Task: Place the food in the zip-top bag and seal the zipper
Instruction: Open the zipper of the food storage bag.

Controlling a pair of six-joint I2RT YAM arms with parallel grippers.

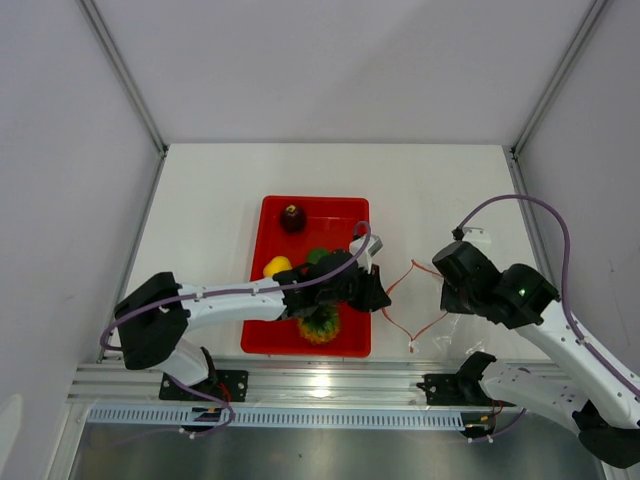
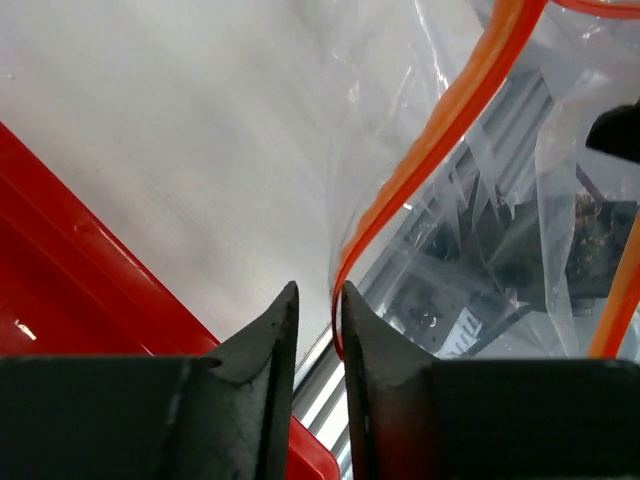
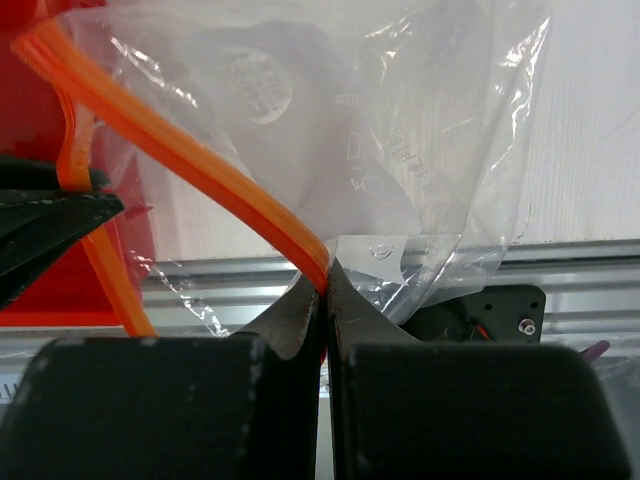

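Beside the tray, right fingers pinch the zipper, left fingers slightly parted; bag print unreadable.

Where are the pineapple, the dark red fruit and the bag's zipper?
pineapple [image 1: 320,326], top view, its spiky visible part
dark red fruit [image 1: 292,217], top view, its centre
zipper [image 3: 220,188], right wrist view, middle of the strip

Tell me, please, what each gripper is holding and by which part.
The right gripper pinches the zip-top bag by its zipper. The left gripper has its jaws slightly apart at that zipper and seems to hold nothing.
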